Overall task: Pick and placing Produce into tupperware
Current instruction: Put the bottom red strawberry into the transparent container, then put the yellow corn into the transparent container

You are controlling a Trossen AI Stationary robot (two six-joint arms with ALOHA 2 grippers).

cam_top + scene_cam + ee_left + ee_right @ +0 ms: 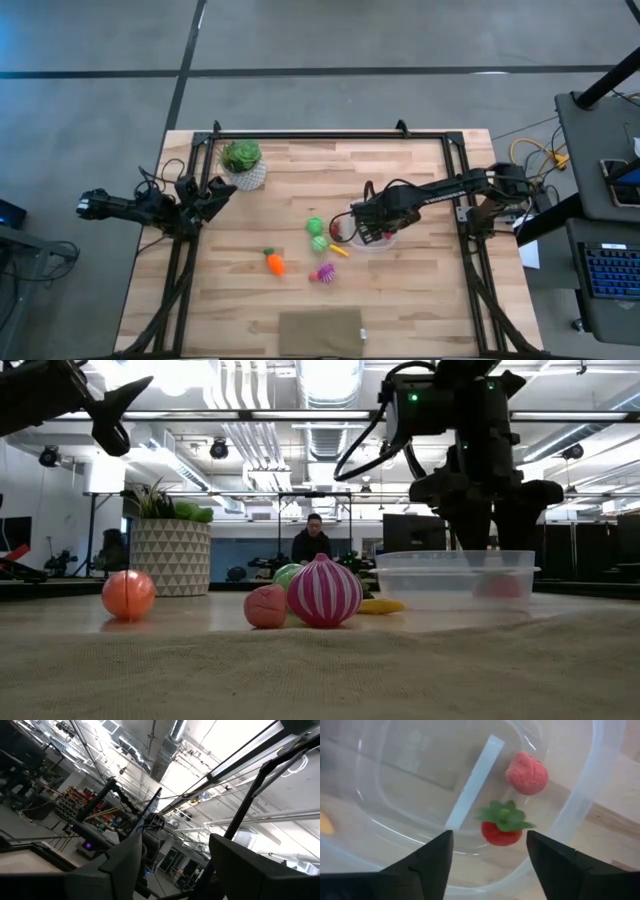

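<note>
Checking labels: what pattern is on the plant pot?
White with a triangle pattern; the plant pot shows best in the low view.

Two dark, matte-black jointed robot arms flank a wooden table. The right arm's black two-finger gripper (366,228) has broad, wedge-shaped plastic fingers (427,862); black cables loop from its wrist housing, where a small green indicator light (412,398) glows at 12 o'clock. The left arm's black two-finger gripper (218,196) carries matching angular fingers (120,865) and trailing black cables.

leafy plant in white patterned pot (243,165), tan cloth (320,332), seated person (314,542) beyond
</note>
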